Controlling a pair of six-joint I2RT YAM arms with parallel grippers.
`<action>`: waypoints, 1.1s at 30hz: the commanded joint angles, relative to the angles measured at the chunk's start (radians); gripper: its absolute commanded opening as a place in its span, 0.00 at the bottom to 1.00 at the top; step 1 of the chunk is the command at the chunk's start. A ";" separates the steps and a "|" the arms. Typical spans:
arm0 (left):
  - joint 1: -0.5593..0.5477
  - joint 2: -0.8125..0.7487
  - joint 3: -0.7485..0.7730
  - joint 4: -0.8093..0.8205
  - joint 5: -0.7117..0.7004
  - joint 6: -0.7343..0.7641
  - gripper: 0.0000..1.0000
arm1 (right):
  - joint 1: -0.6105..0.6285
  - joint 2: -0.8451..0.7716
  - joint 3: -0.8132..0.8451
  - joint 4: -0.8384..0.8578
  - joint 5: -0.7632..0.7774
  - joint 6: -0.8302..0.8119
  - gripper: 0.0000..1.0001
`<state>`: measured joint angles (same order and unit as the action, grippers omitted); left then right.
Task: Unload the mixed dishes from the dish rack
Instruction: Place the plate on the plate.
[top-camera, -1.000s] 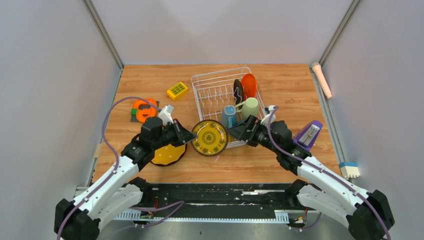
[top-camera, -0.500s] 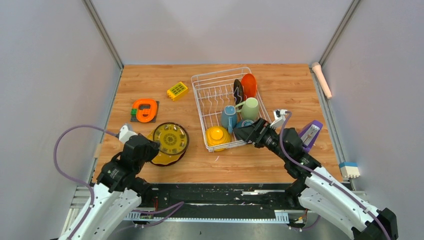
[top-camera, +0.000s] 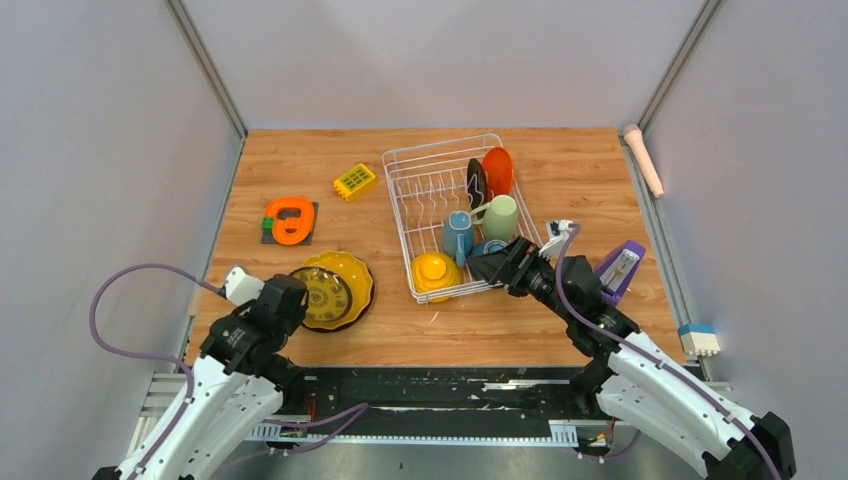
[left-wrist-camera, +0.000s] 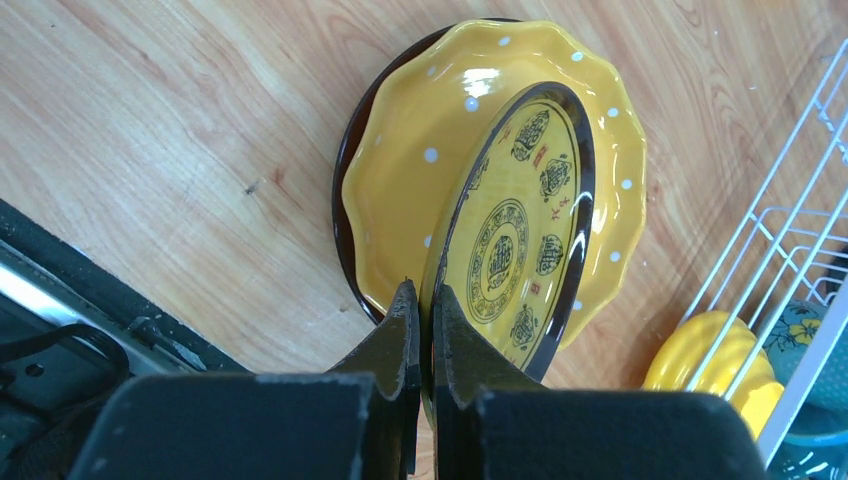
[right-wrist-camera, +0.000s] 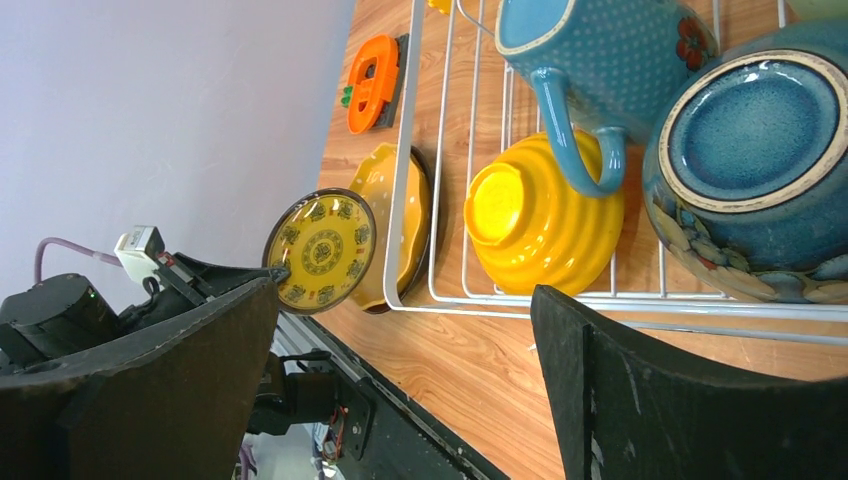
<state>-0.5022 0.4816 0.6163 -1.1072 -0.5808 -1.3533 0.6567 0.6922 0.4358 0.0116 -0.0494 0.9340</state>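
Looking down, the left gripper (top-camera: 292, 298) near the desk's near-left corner pinches a patterned plate (top-camera: 322, 297), tilted over a yellow plate (top-camera: 356, 278); bare wood separates them from the dish rack (top-camera: 425, 190). Left wrist: fingers (left-wrist-camera: 398, 345) clamp that plate's rim. Right wrist: the right gripper (right-wrist-camera: 405, 295) gapes wide at the rack's near edge, before the yellow bowl (right-wrist-camera: 545, 215).

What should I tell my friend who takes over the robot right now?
Left hand: shut on the patterned plate, tilted over the dotted yellow plate on the table.
Right hand: open, empty, at the dish rack's near edge.
Done: both plates are out of the rack.
Left in the rack: yellow bowl, blue mug, green mug, dark bowl, orange plate, dark plate.
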 joint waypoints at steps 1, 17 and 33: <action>0.001 0.034 0.003 0.029 -0.040 -0.055 0.06 | 0.001 0.020 0.024 0.022 0.014 -0.006 1.00; 0.001 0.139 -0.014 0.156 -0.003 0.007 0.48 | 0.001 0.017 0.013 0.007 0.078 -0.014 1.00; 0.001 0.070 0.085 0.241 0.005 0.288 1.00 | 0.001 0.099 0.189 -0.103 0.271 -0.263 1.00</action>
<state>-0.5022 0.5793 0.6338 -0.9356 -0.5583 -1.2041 0.6567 0.7391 0.5018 -0.0528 0.1284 0.8169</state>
